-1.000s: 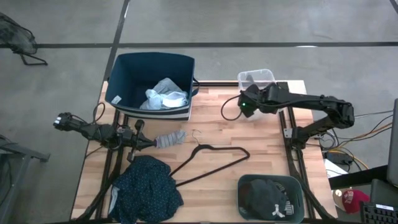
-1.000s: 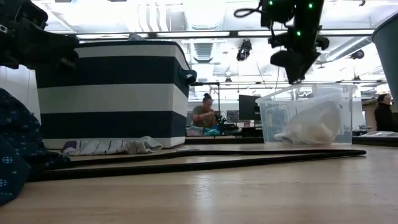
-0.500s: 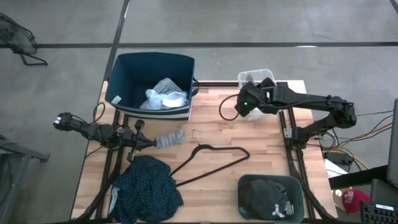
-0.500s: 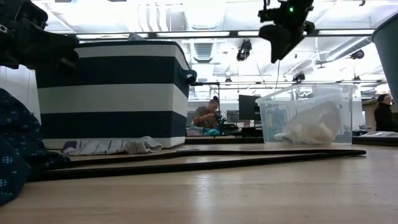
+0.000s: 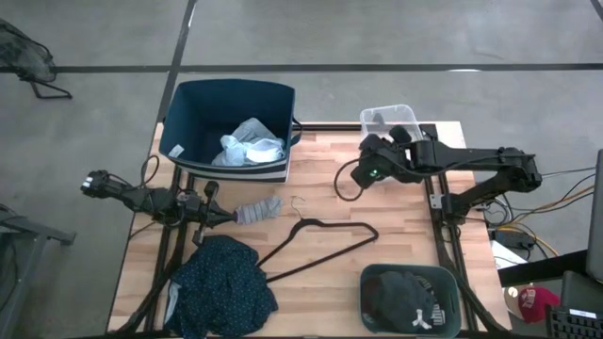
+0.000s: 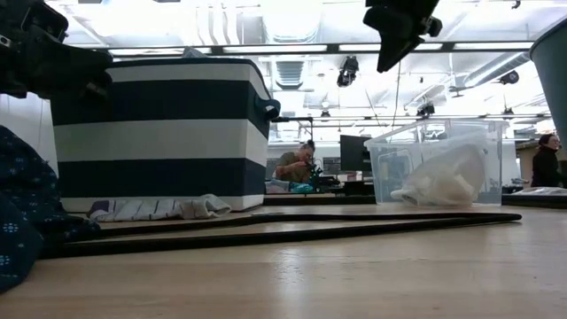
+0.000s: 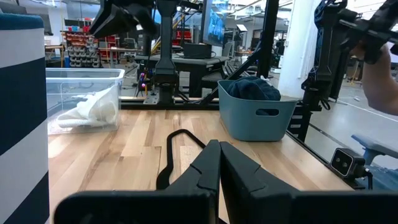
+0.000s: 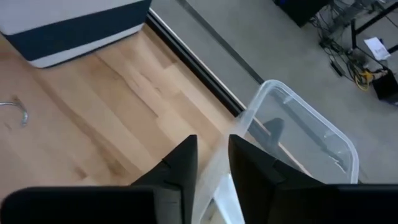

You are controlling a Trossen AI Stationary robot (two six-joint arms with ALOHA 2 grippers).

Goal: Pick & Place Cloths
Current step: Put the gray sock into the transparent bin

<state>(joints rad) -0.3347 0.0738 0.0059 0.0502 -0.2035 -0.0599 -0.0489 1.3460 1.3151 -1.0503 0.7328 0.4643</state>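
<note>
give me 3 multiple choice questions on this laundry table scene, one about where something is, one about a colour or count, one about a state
1. Where does the thin black wire hanger lie?
A. in the navy and white striped fabric basket
B. flat on the wooden table
C. in the clear plastic bin

2. How many containers are in the high view?
A. one
B. three
C. five

3. What is the state of the right gripper?
A. fingers slightly apart, holding nothing
B. clamped on a sock
C. clamped on the hanger

Answers:
1. B, the hanger rests on the wooden table between the dark teal dotted garment and the teal plastic tub.
2. B, the navy and white striped fabric basket, the clear plastic bin and the teal tub.
3. A, the right wrist view shows a gap between the fingers with nothing in it.
</note>
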